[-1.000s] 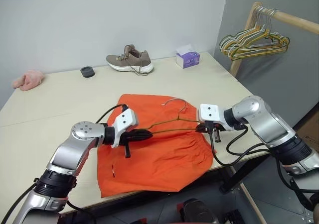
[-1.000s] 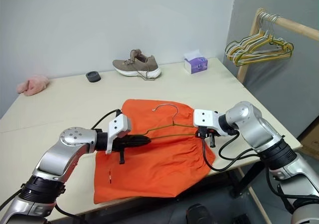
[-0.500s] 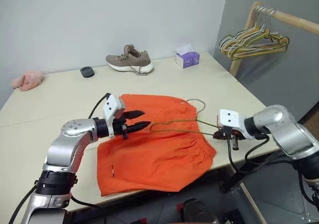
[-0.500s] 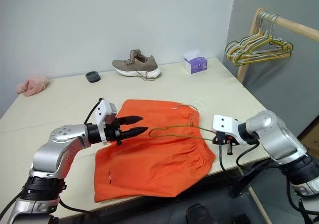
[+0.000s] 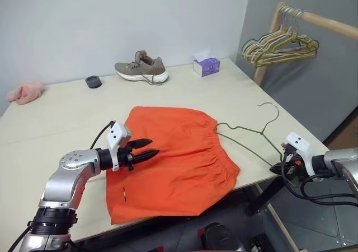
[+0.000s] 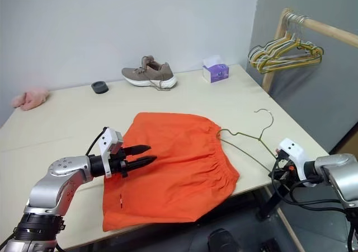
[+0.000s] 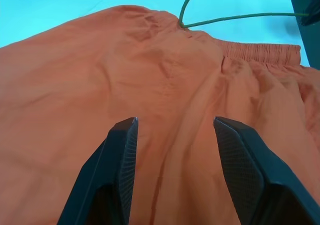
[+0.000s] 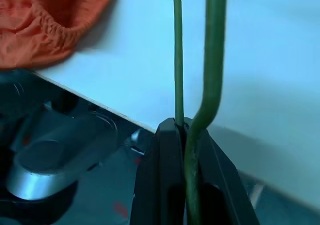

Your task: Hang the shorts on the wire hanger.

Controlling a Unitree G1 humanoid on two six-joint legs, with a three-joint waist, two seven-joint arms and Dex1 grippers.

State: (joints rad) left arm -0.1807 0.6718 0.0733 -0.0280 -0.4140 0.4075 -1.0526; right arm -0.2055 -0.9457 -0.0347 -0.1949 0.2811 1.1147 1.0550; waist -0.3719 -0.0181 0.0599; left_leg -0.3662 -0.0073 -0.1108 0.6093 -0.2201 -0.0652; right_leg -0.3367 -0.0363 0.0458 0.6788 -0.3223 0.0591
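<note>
Gripping the wire hanger [image 5: 246,137] at one lower corner, my right claw [image 5: 278,166] sits at the lower right of the frame, just past the surface's [image 5: 67,112] near right edge, its fingers pinched together on the thin olive wire. The hanger lies tilted across the right part of the surface, its hook [image 5: 271,111] curling toward the upper right and its far corner touching the gathered waistband of the shorts [image 5: 173,162]. My left claw [image 5: 146,149] is at the lower left of centre, its two black fingers [image 7: 122,155] parted and holding nothing, their tips over the left side of the orange fabric. The shorts lie flat in the middle of the surface, waistband to the right, the bottom hem reaching the near edge.

Along the far side, from left to right, are a pink cloth [image 5: 23,92], a small black round object [image 5: 93,82], a tan sneaker [image 5: 141,70] and a purple tissue box [image 5: 206,65]. In the upper right corner a bunch of yellow-green and tan hangers [image 5: 279,42] hangs from a wooden rail [image 5: 324,22].
</note>
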